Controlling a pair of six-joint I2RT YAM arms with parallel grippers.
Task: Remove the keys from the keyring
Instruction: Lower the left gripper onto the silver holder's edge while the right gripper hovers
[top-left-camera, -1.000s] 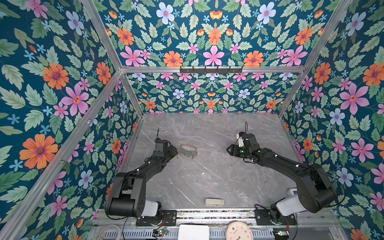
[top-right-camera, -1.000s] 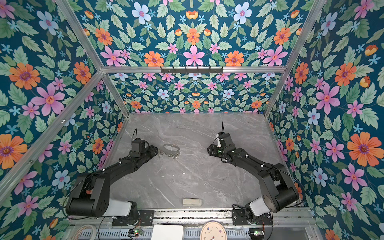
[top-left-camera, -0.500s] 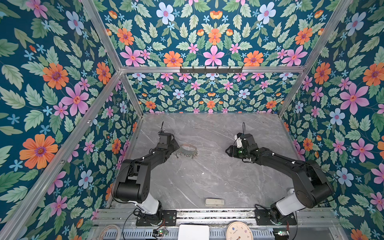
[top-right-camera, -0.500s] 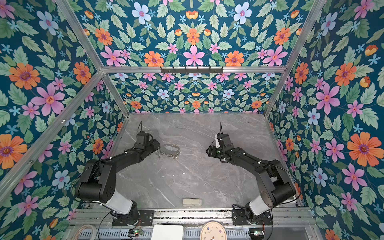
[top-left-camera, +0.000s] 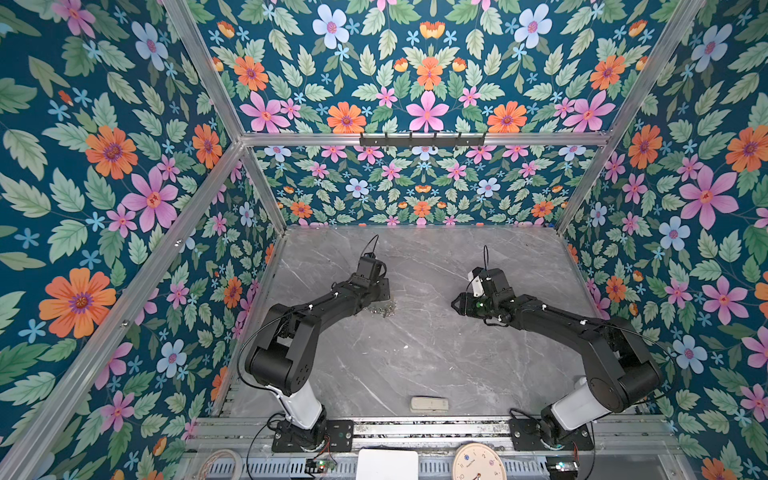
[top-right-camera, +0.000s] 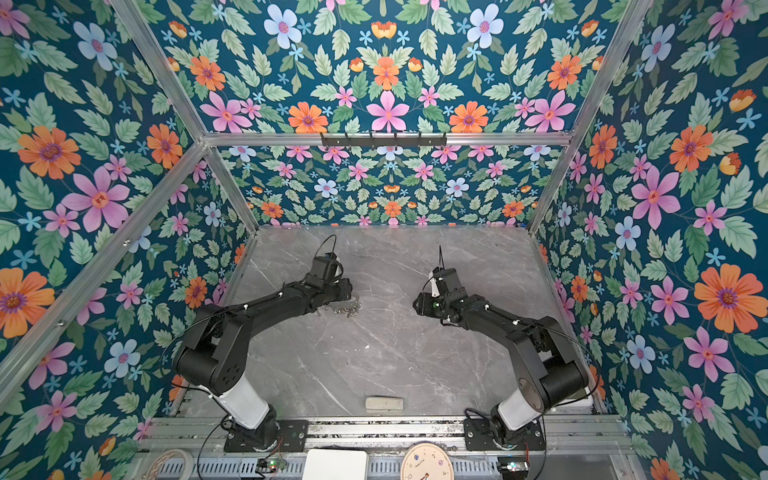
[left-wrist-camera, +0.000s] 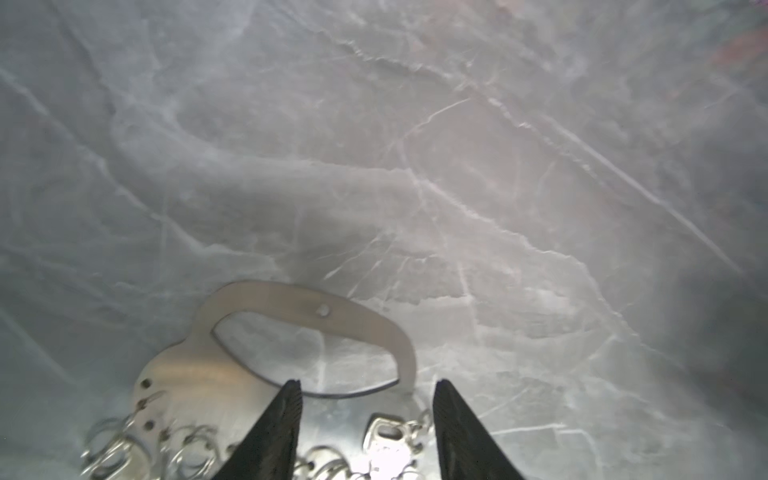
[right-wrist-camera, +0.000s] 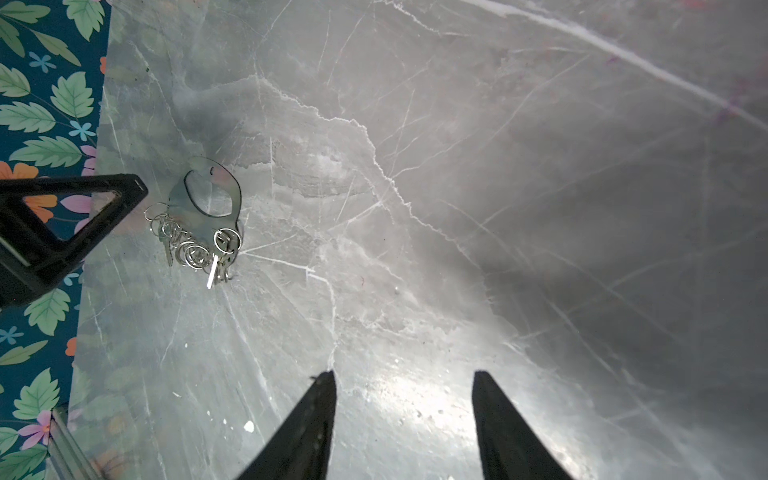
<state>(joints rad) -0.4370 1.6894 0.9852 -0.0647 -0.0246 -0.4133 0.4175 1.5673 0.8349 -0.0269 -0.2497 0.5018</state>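
The grey marble desk (top-left-camera: 415, 357) fills the floor of the flowered booth in both top views. The left arm (top-left-camera: 328, 305) reaches in from the left end of the front edge toward the desk's left-middle. The right arm (top-left-camera: 577, 326) reaches in from the right end toward the right-middle, well apart from the left one.

The left claw (left-wrist-camera: 366, 384) sits low over the keyring with its jaws apart. In the left wrist view one black finger (left-wrist-camera: 286, 415) overlaps the edge of the cuff-like loop and the other stands just beside the chain, with a key head between them. Whether either finger touches metal I cannot tell. The right claw (right-wrist-camera: 404, 376) also stands open, with only bare desk between its fingers.

A beige block (top-left-camera: 429, 404) lies near the middle of the front edge.

The keyring (right-wrist-camera: 199, 226) lies flat on the desk, nearer the left edge than the right and about midway between front and back. In both top views the left claw hides most of it. The keys (right-wrist-camera: 212, 272) lie among the chain's rings, on the desk.
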